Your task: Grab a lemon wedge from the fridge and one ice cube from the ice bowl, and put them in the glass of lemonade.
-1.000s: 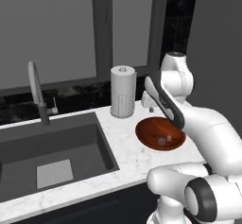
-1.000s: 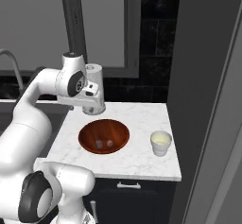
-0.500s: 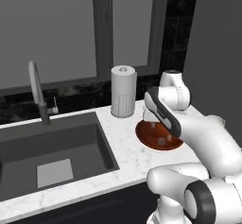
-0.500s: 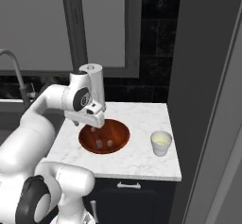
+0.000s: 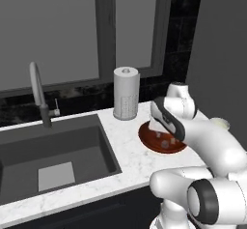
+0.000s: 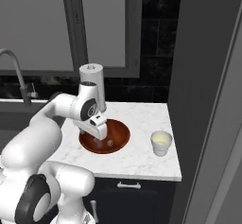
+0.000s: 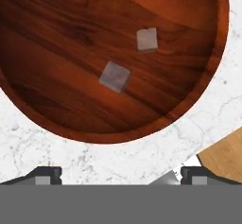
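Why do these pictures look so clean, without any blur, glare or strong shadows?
They are rendered. Hand view: the ice bowl and two ice cubes are sharp and evenly lit, with faint shadows. Right base view: the glass of lemonade casts no visible shadow. Left base view: flat light, no glare on the sink.

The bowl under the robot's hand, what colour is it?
The ice bowl is reddish-brown with a wood grain, clearest in the hand view.

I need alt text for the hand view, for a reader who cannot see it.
Two pale ice cubes lie apart in a reddish-brown wooden ice bowl on a white marble counter, seen from above; the open end effector hovers beside the rim.
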